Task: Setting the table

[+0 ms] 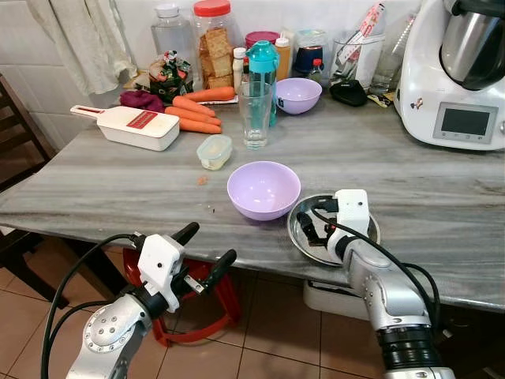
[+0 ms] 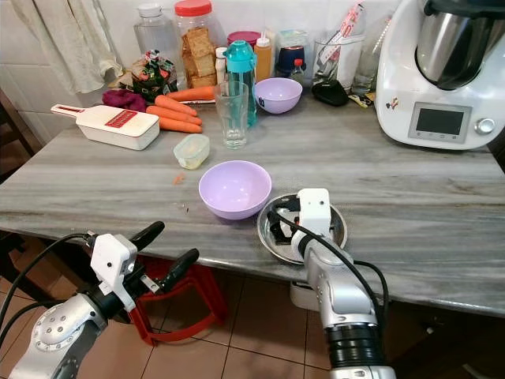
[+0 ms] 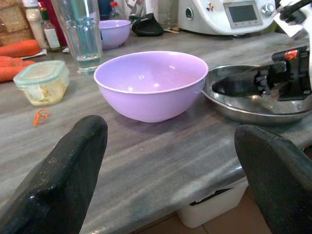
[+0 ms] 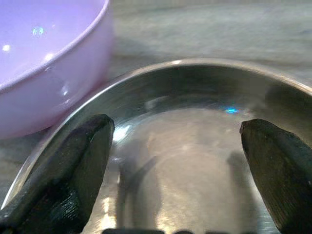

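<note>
A lilac bowl (image 1: 263, 189) stands near the table's front edge. Touching its right side is a shallow steel plate (image 1: 372, 231), which stands just inside the edge. My right gripper (image 1: 312, 221) is open low over the plate, both black fingers (image 4: 63, 180) spread above the plate's shiny bottom (image 4: 195, 141), holding nothing. My left gripper (image 1: 208, 245) is open and empty above and in front of the table edge, pointing at the lilac bowl (image 3: 151, 83). A clear glass (image 1: 256, 114) stands behind the bowl.
At the back are a second lilac bowl (image 1: 298, 95), a teal bottle (image 1: 262, 63), jars, carrots (image 1: 193, 114), a white slicer (image 1: 130, 126) and a small lidded container (image 1: 214, 151). A white kitchen machine (image 1: 461, 71) fills the right. A red stool (image 1: 213, 308) sits under the table.
</note>
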### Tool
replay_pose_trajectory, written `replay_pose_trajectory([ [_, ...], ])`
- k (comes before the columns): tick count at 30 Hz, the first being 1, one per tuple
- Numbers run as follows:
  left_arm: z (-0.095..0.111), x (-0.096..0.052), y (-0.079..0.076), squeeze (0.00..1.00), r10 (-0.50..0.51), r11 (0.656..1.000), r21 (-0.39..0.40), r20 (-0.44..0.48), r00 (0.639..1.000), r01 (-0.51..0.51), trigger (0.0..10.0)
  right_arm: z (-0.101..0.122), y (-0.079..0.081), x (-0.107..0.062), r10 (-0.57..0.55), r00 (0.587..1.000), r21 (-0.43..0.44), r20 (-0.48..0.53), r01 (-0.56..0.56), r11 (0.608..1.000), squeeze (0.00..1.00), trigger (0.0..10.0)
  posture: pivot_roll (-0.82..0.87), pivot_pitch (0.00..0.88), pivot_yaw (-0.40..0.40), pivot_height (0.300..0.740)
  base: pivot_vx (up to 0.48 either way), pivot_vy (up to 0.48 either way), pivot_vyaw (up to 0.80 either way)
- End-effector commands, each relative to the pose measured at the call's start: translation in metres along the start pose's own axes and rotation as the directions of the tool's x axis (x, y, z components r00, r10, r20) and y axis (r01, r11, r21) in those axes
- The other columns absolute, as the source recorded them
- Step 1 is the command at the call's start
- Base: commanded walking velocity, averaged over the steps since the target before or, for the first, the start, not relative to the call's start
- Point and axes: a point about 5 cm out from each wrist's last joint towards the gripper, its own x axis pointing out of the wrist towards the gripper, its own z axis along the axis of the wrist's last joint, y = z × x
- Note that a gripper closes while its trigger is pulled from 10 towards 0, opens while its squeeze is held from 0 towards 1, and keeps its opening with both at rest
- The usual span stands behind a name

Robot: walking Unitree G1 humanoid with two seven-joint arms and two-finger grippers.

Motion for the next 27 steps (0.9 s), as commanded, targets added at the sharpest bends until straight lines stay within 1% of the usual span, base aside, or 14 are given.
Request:
replay_pose_trajectory([
  [1, 0.002, 0.001, 0.001, 0.00, -0.002, 1.000, 0.009, 0.008, 1.000, 0.002, 10.0, 0.009, -0.001, -0.004, -0.004, 0.999, -0.002, 0.041, 0.004, 1.000, 0.27, 10.0, 0.10, 0.000, 0.027, 0.740, 0.000, 0.000, 0.00],
  [5, 0.003, 0.002, -0.001, 0.00, -0.012, 1.000, -0.019, 0.028, 1.000, 0.012, 10.0, 0.013, -0.004, -0.014, 0.000, 0.996, -0.053, 0.090, 0.005, 0.999, 0.27, 10.0, 0.09, 0.000, 0.018, 0.740, 0.000, 0.000, 0.00],
  [7, 0.004, 0.002, -0.001, 0.00, -0.016, 1.000, -0.026, 0.030, 0.999, 0.017, 10.0, 0.014, -0.006, -0.017, -0.006, 0.993, -0.047, 0.114, 0.011, 0.999, 0.26, 10.0, 0.09, 0.000, 0.018, 0.740, 0.000, 0.000, 0.00],
  [9, 0.003, 0.003, -0.002, 0.00, -0.025, 0.999, -0.036, 0.036, 0.999, 0.026, 10.0, 0.012, -0.015, -0.024, -0.031, 0.991, -0.021, 0.132, 0.034, 0.999, 0.25, 10.0, 0.10, 0.000, 0.004, 0.740, 0.000, 0.000, 0.00],
  [11, 0.003, 0.004, -0.002, 0.00, -0.025, 0.999, -0.038, 0.041, 0.999, 0.027, 10.0, 0.011, -0.016, -0.026, -0.029, 0.990, -0.011, 0.139, 0.031, 0.999, 0.25, 10.0, 0.10, 0.000, -0.002, 0.740, 0.000, 0.000, 0.00],
  [12, 0.003, 0.004, -0.001, 0.00, -0.022, 0.999, -0.041, 0.046, 0.999, 0.024, 10.0, 0.010, -0.016, -0.030, -0.028, 0.988, -0.022, 0.150, 0.032, 0.999, 0.23, 10.0, 0.10, 0.000, -0.005, 0.740, 0.000, 0.000, 0.00],
  [13, 0.004, 0.004, -0.001, 0.00, -0.022, 0.999, -0.044, 0.050, 0.999, 0.024, 10.0, 0.010, -0.016, -0.032, -0.030, 0.987, -0.025, 0.157, 0.034, 0.999, 0.14, 10.0, 0.10, 0.000, -0.005, 0.740, 0.000, 0.000, 0.00],
  [16, 0.004, 0.004, 0.001, 0.00, -0.018, 0.998, -0.059, 0.058, 0.998, 0.022, 10.0, 0.010, -0.016, -0.039, -0.038, 0.982, -0.031, 0.184, 0.044, 0.999, 0.13, 10.0, 0.10, 0.000, -0.011, 0.740, 0.000, 0.000, 0.00],
  [17, 0.004, 0.004, 0.002, 0.00, -0.017, 0.998, -0.064, 0.058, 0.998, 0.020, 10.0, 0.009, -0.015, -0.045, -0.038, 0.978, -0.027, 0.204, 0.044, 0.999, 0.05, 10.0, 0.10, 0.000, -0.010, 0.740, 0.000, 0.000, 0.00],
  [20, 0.003, 0.004, 0.002, 0.00, -0.015, 0.997, -0.070, 0.057, 0.998, 0.019, 10.0, 0.007, -0.014, -0.049, -0.034, 0.977, -0.029, 0.209, 0.040, 0.999, 0.04, 10.0, 0.10, 0.000, -0.009, 0.740, 0.000, 0.000, 0.00],
  [21, 0.002, 0.002, 0.003, 0.00, -0.005, 0.997, -0.071, 0.052, 0.999, 0.009, 10.0, 0.003, -0.014, -0.052, -0.028, 0.977, -0.036, 0.213, 0.036, 0.999, 0.00, 10.0, 0.09, 0.000, -0.003, 0.740, 0.000, 0.000, 0.00],
  [24, -0.002, -0.002, 0.011, 0.00, 0.093, 0.992, -0.090, 0.010, 0.996, -0.092, 10.0, -0.001, -0.014, -0.058, -0.027, 0.977, -0.062, 0.211, 0.041, 0.997, 0.00, 10.0, 0.08, 0.000, 0.011, 0.740, 0.000, 0.000, 0.00],
  [25, -0.003, -0.003, 0.012, 0.00, 0.104, 0.991, -0.091, 0.002, 0.995, -0.103, 10.0, -0.002, -0.015, -0.059, -0.027, 0.977, -0.061, 0.212, 0.041, 0.997, 0.00, 10.0, 0.08, 0.000, 0.011, 0.740, 0.000, 0.000, 0.00],
  [27, -0.006, -0.005, 0.021, 0.00, 0.171, 0.982, -0.072, -0.038, 0.984, -0.174, 10.0, -0.006, -0.018, -0.061, -0.036, 0.981, -0.040, 0.193, 0.044, 0.998, 0.00, 10.0, 0.08, 0.000, 0.019, 0.740, 0.000, 0.000, -0.39],
])
